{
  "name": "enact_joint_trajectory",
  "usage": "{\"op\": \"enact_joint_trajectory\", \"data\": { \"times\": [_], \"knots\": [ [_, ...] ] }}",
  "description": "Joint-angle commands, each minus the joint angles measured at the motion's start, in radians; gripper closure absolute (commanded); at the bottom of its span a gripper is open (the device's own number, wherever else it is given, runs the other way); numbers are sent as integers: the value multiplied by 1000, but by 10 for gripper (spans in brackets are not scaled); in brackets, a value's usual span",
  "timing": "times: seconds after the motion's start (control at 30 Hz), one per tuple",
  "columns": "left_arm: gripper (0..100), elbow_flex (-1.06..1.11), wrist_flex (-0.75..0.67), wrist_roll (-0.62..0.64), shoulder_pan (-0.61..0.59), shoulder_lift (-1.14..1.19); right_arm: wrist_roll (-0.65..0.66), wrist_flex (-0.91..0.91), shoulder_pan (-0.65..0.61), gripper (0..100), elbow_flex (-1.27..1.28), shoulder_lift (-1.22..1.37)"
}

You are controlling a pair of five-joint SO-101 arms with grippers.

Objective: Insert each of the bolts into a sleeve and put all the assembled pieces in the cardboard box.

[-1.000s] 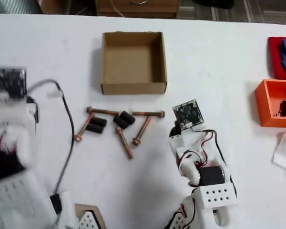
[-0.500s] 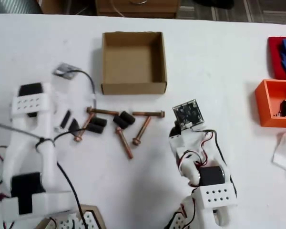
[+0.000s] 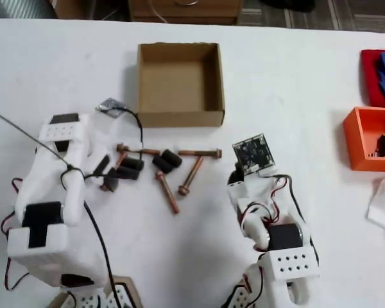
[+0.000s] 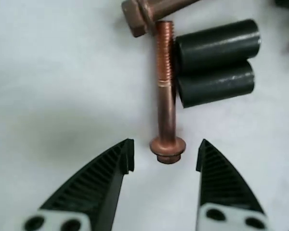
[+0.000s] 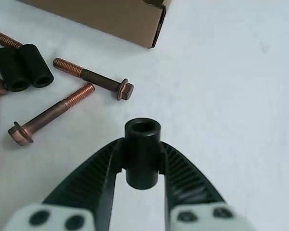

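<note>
While its jaws stand wide, left gripper (image 4: 166,143): bolt (image 4: 166,96) head between them
right gripper (image 5: 141,144): clamped on a sleeve (image 5: 143,131)

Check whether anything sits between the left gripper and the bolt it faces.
Nothing visible does. The open left gripper has the bolt head-first right at its fingertips; two black sleeves lie beside the threaded end, clear of the gap.

- The cardboard box (image 3: 179,119) stood open behind the scattered bolts (image 3: 191,174) and black sleeves (image 3: 167,160).
- The left arm (image 3: 54,173) leaned over one end of this group.
- The right arm (image 3: 287,263) stood near the other end.
</note>
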Motion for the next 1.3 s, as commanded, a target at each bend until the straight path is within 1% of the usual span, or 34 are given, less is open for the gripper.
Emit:
{"op": "enact_joint_trajectory", "data": {
  "times": [0.0, 0.27, 0.33, 0.43, 0.53, 0.63, 0.77, 0.9, 0.97, 1.13, 1.17, 1.27],
  "knots": [
    [770, -39, -8, -35, 9, 21, -2, -19, -8, 975, -5, -28],
    [780, -41, -6, -89, 8, 97, -2, -19, -8, 975, -5, -28],
    [840, -42, -6, -89, 8, 97, -2, -19, -8, 975, -5, -28],
    [976, -47, -23, -89, 6, 97, -2, -19, -8, 975, -5, -28],
    [950, -47, -38, -83, 2, 95, -2, -19, -8, 975, -5, -28],
    [975, -47, -31, -81, 2, 95, -2, -19, -8, 975, -5, -28],
    [975, -74, 40, -89, -17, 94, -2, -19, -8, 975, -5, -28],
    [975, -194, 189, -95, -61, 94, -2, -19, -8, 975, -5, -28],
    [975, -277, 284, -158, -86, 94, -2, -19, -8, 975, -5, -28],
    [975, -463, 519, -384, -164, 95, -2, -19, -8, 975, -5, -28],
    [975, -484, 539, -436, -186, 97, -2, -19, -8, 975, -5, -28],
    [975, -493, 525, -615, -269, 104, -2, -19, -8, 975, -5, -28]
  ]
}}
